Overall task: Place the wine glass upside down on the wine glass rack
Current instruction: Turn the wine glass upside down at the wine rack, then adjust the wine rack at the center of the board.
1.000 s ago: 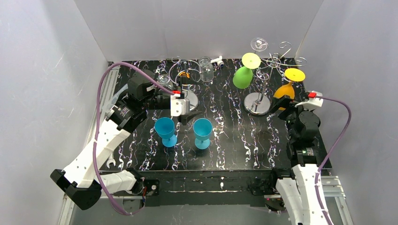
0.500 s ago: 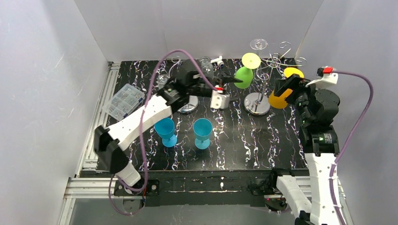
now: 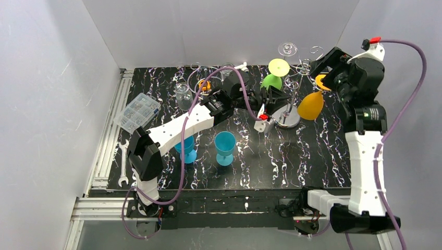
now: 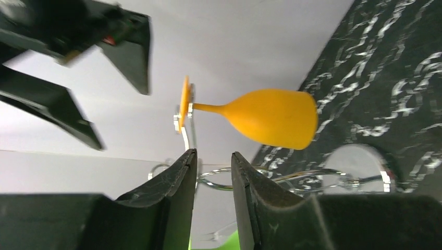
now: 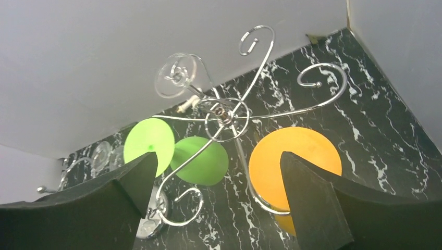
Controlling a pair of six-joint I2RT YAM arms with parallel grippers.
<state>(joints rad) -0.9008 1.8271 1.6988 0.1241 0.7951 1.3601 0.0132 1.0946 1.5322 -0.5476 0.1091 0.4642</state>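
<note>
The orange wine glass (image 3: 311, 105) hangs upside down from a scroll arm of the wine glass rack (image 3: 292, 99), its foot (image 5: 294, 156) resting on the wire. My right gripper (image 3: 326, 63) hovers above that foot, open and empty (image 5: 217, 156). My left gripper (image 3: 275, 97) reaches in beside the rack's post, high over the table, next to a hanging green glass (image 3: 271, 82). Its jaws (image 4: 213, 153) stand a narrow gap apart with rack wire crossing behind them, and nothing shows pinched. A clear glass (image 5: 176, 78) also hangs on the rack.
Two blue glasses (image 3: 183, 144) (image 3: 225, 145) stand upright mid-table. A shorter loop stand (image 3: 204, 83) with a clear glass (image 3: 182, 94) sits back left. A plastic parts box (image 3: 136, 111) and a wrench (image 3: 123, 180) lie at the left edge. The rack's round base (image 3: 286, 119) sits under the left arm's reach.
My left arm swung from the loop stand across to the rack, its jaws narrowing. My right arm rose from beside the orange glass to above the rack, staying open.
</note>
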